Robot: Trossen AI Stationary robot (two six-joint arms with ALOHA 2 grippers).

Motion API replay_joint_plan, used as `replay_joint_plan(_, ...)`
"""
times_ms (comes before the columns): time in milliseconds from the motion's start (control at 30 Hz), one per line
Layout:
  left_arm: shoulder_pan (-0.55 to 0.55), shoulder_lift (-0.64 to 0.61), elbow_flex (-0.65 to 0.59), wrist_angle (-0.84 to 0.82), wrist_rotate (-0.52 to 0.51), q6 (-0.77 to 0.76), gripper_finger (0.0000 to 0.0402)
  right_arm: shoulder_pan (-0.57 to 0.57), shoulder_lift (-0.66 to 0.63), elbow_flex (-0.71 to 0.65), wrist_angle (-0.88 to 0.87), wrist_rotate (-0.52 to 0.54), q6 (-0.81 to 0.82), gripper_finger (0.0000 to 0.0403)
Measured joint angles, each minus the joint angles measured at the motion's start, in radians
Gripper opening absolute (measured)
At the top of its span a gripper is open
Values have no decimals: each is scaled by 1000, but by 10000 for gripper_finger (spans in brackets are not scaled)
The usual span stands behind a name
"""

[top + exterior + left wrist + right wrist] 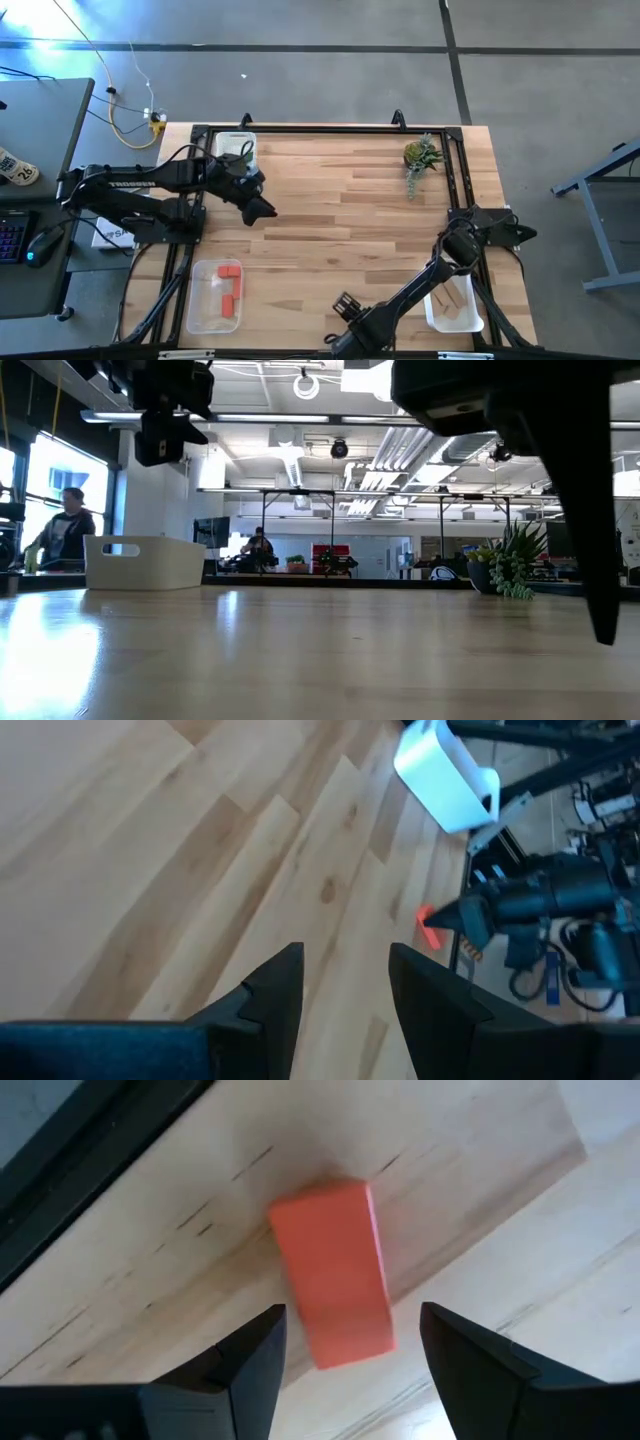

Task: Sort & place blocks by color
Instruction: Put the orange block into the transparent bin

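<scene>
One red-orange block (335, 1270) lies flat on the wooden table, near its near edge. My right gripper (352, 1320) is open just above it, a finger on either side of the block's end, with gaps showing on both sides. In the high view my right gripper (345, 312) hides that block. More red-orange blocks (231, 285) lie in the clear tray (200, 310) at the near left. Tan blocks (458, 298) lie in the near right tray (435, 312). My left gripper (262, 210) is open and hangs above the table's left part, holding nothing.
A white tray (235, 146) stands at the far left corner, and it shows in the low view as the white tray (145, 562). A small green plant (421, 155) stands at the far right. A dark metal frame (330, 128) borders the table. People sit in the room beyond.
</scene>
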Motion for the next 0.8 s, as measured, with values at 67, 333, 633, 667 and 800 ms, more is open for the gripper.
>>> replay_joint_plan(67,-17,0,0,0,0,0,136,-7,0,-7,-1,-11,0,217)
replay_joint_plan(333,-54,0,0,-1,0,0,136,-19,3,-18,27,-51,0,202)
replay_joint_plan(633,-76,0,0,-1,-2,0,136,-43,17,-16,65,-93,3,103)
replay_joint_plan(667,-78,0,0,-1,-2,1,136,-46,18,-15,65,-98,3,97)
replay_joint_plan(800,-87,0,0,0,-8,1,136,-63,20,-11,65,-71,44,96)
